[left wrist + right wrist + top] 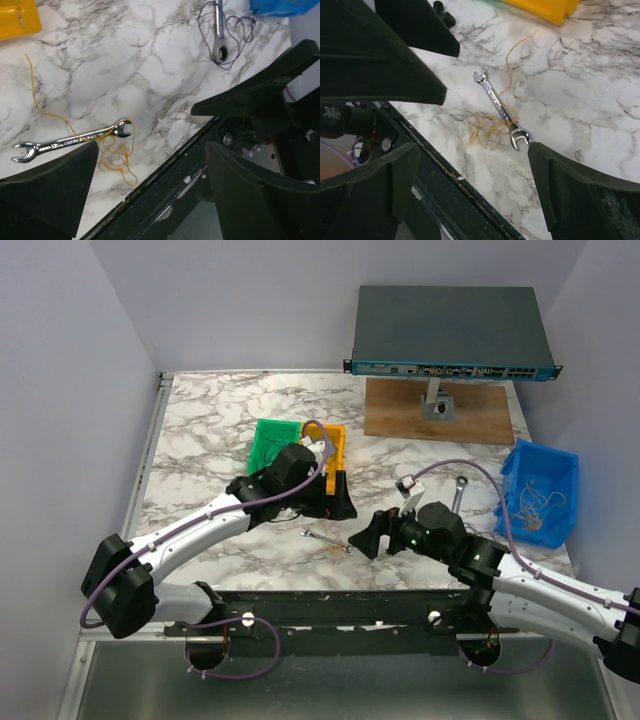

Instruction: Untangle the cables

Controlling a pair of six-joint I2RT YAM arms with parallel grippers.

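**Both grippers open over a cable bunched at a wrench**

Top view: my left gripper [340, 505] and right gripper [368, 530] flank the wrench [326, 540] by the table's [220, 430] front edge. The cables are too thin to trace here.

Left wrist view: my jaws stand apart, empty. The yellow cable [117, 156] bunches at one end of the wrench, between my fingertips. Its tail runs up-left towards the yellow tray [17, 17]. A dark cable [248, 37] loops around a ratchet wrench [220, 35], well away.

Right wrist view: my jaws stand apart, empty. The bunch lies just ahead, its tail running away from me. The wrench's stamped lettering is unreadable.
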